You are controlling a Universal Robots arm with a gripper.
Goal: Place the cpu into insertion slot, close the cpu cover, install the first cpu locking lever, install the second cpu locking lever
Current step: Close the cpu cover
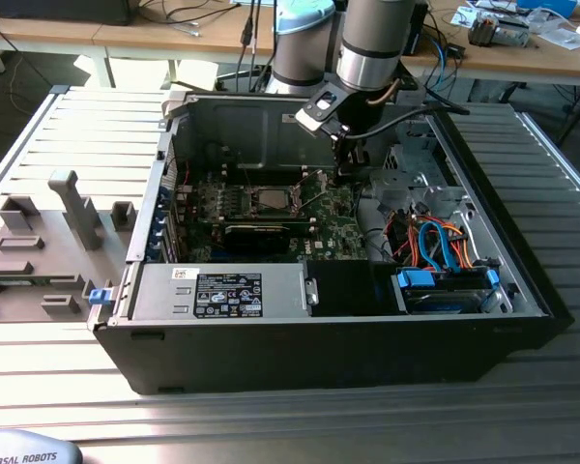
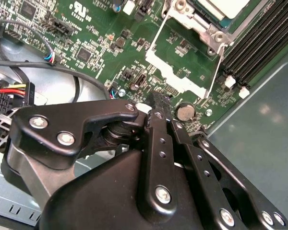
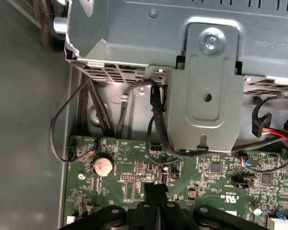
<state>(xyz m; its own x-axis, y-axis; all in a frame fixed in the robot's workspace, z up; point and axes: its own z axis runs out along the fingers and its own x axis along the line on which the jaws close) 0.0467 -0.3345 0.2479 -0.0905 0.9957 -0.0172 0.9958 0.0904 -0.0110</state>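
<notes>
An open computer case [image 1: 348,358] is set on the bench [image 1: 300,425], with holder blocks [image 1: 48,242] laid out at the exterior view's left. Inside the case, the motherboard [image 1: 319,227] is mounted on the floor, and the cpu [image 1: 271,200] is seated in its socket towards the rear. A card [image 1: 256,235] is placed just in front of the socket, a power supply [image 1: 222,290] along the near wall, and a drive bay [image 1: 445,285] at the exterior view's right. The hand [image 1: 346,174] is lowered over the board to the right of the socket. In the second wrist view the cpu cover [image 2: 182,79] is found between the cpu and the hand, with a coin cell [image 2: 185,111] just beside the fingertips [image 2: 158,101].
</notes>
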